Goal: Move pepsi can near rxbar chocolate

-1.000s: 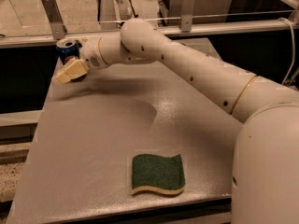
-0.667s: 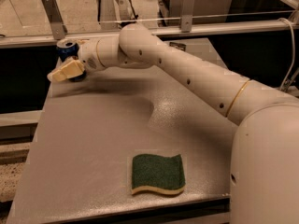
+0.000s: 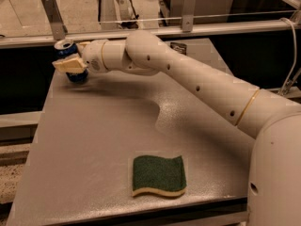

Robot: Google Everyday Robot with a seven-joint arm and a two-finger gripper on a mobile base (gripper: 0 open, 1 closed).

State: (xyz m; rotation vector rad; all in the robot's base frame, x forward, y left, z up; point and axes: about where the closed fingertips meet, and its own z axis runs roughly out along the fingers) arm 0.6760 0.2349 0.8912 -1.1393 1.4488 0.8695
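The pepsi can (image 3: pixel 65 48), blue with a silver top, stands at the far left corner of the grey table (image 3: pixel 94 149). My gripper (image 3: pixel 67 60) is at the can, and its pale front part crosses the can's middle, so only the top and the blue bottom show. The rxbar chocolate (image 3: pixel 179 47) is a small dark wrapper with pale lettering at the table's far edge, right of the can and mostly hidden behind my arm (image 3: pixel 188 79).
A green sponge (image 3: pixel 158 175) with a pale underside lies near the table's front edge. A metal rail with two upright brackets (image 3: pixel 188 6) runs along the far edge. The arm stretches from the lower right across the table to the far left.
The gripper has moved a little up and in towards the can, from beside its lower left to across its middle. The can has tipped slightly left, and the sponge has not moved.
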